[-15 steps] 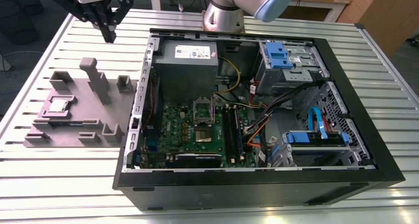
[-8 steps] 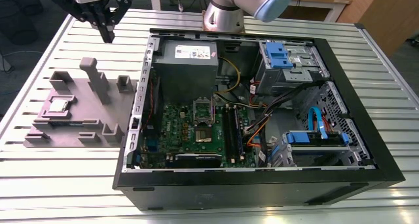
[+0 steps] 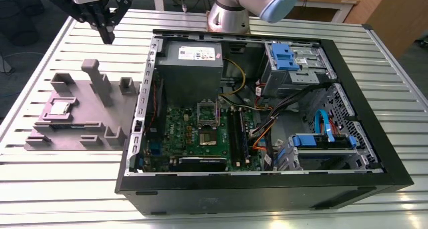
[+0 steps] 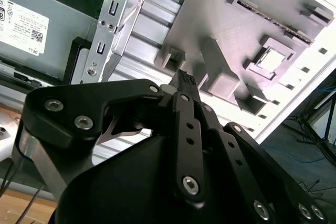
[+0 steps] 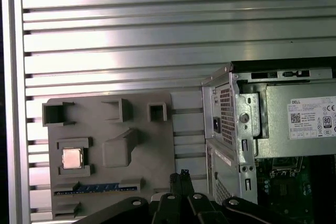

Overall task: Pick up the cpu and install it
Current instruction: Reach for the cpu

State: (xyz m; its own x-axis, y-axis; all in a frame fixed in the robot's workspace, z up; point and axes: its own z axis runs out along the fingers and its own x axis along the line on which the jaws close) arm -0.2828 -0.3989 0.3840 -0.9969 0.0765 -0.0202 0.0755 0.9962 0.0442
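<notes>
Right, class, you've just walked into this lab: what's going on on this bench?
A robot arm is working beside an open PC case on a slatted table. Its gripper hangs in the air near a grey holder at the exterior view's left, jaws shut on nothing. The cpu lies in a pocket of that holder, not yet picked up. The motherboard sits exposed inside the case.

Your cpu (image 3: 60, 107) is shiny silver-grey on a dull grey tray (image 3: 80, 96); the table (image 3: 67, 174) is striped silver. The case (image 3: 267, 194) is black, its motherboard (image 3: 180, 134) green, its drive brackets (image 3: 281, 52) blue.
</notes>
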